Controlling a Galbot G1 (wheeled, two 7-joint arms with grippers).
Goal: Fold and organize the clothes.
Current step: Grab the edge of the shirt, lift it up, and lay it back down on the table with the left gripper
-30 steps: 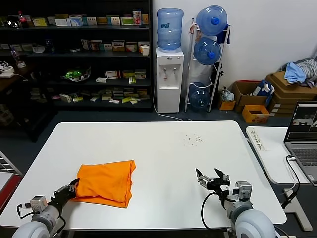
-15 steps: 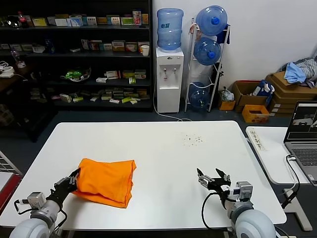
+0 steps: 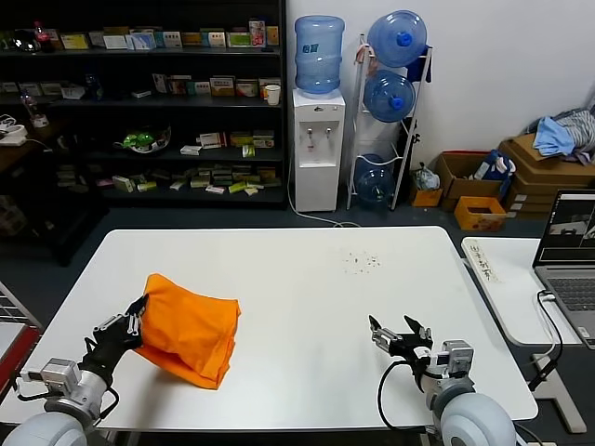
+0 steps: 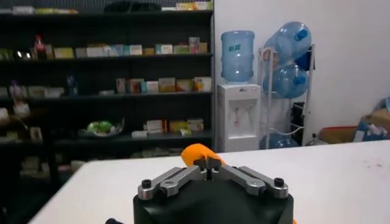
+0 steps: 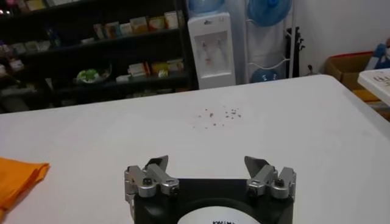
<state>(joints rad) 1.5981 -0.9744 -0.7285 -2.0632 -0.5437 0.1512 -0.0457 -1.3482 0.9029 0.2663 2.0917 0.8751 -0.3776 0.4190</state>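
T-shirt (image 3: 189, 329): folded orange bundle near the tabletop's (image 3: 307, 279) left front corner, one edge raised.
Left gripper (image 3: 137, 314): clenched on that edge, likely lifting it to fold or shift.
Right gripper (image 3: 398, 336): fingers spread, empty, parked near the right front edge.
Writing: none readable.

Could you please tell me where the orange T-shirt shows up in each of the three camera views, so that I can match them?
Head view: the orange T-shirt lies folded on the white table's left part, its near-left edge pinched by the left pincer.
Left wrist view: only an orange bulge shows, behind the shut fingertips.
Right wrist view: one corner shows at the picture's edge.
Shared landmark: the water dispenser.
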